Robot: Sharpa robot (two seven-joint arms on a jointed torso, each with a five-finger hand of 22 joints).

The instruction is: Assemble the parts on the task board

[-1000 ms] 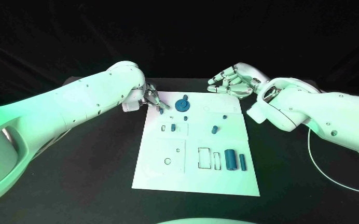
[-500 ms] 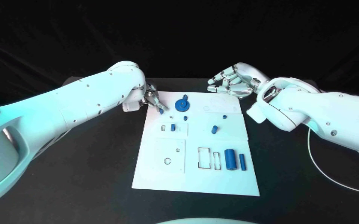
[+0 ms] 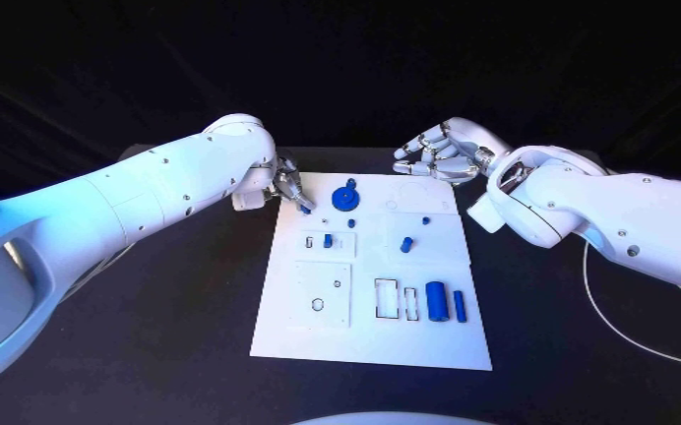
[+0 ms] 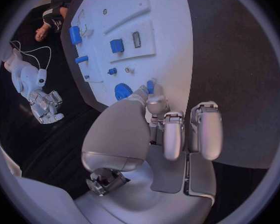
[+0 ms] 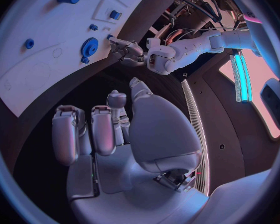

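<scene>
The white task board (image 3: pixel 366 332) lies in the middle of the table. My left hand (image 3: pixel 286 187) hovers at the board's far left corner and pinches a small blue part (image 3: pixel 304 208) between thumb and fingertip; the pinched part (image 4: pixel 150 86) also appears in the left wrist view, beside a blue gear (image 4: pixel 122 91). That gear (image 3: pixel 345 197) sits on the board just right of the hand. My right hand (image 3: pixel 443 159) hangs past the board's far right corner, fingers curled in with nothing in them.
Several small blue pieces (image 3: pixel 407 244) sit mid-board, and two blue cylinders (image 3: pixel 437 301) lie near its right edge. Empty cut-outs (image 3: pixel 388 299) are beside them. A white cable (image 3: pixel 613 325) runs over the black table at the right.
</scene>
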